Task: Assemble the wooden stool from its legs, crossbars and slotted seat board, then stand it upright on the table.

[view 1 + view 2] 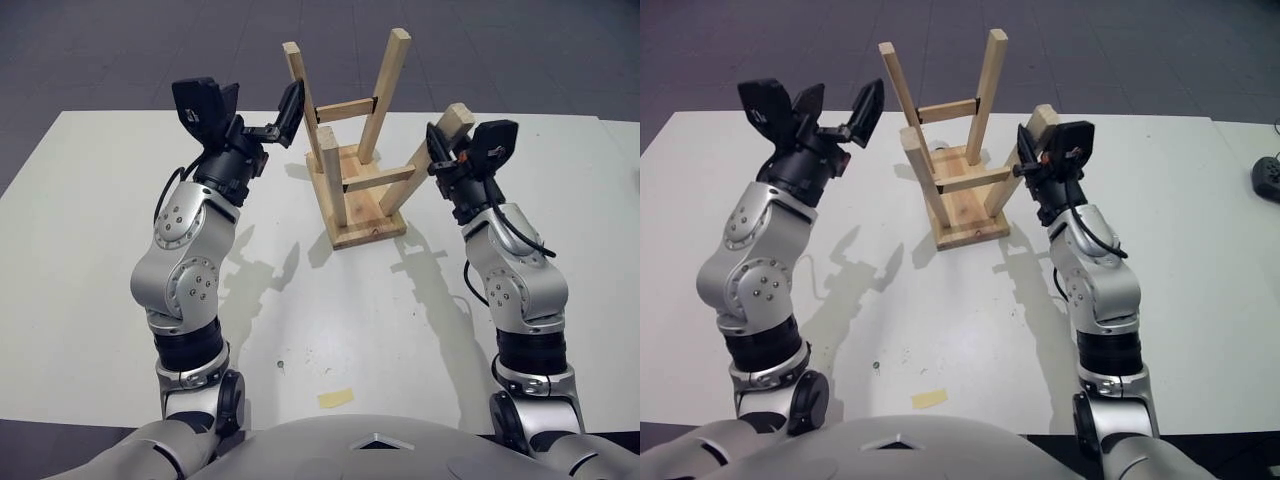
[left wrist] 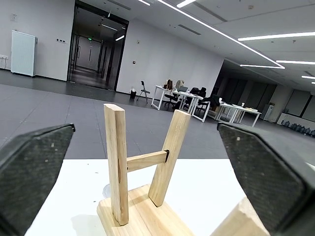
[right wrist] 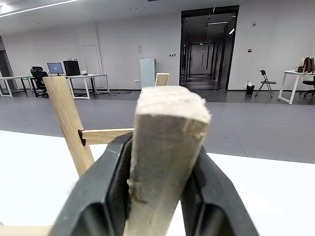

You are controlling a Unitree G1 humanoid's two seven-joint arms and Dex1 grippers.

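Black two-finger left gripper [image 1: 256, 118]: fingers spread wide, empty, just left of the stool. Pale wooden four-legged stool [image 1: 333, 180]: upside down mid white table [image 1: 100, 250], seat board [image 1: 368, 228] down (slots not discernible). Black right gripper [image 1: 446, 150]: clamped on the stool's right-hand leg [image 1: 458, 118], partly hiding it.

White table [image 1: 100, 300]: I see the upturned stool [image 1: 333, 190] resting seat-down at upper centre, and a yellowish tape scrap [image 1: 335, 398] at lower centre.
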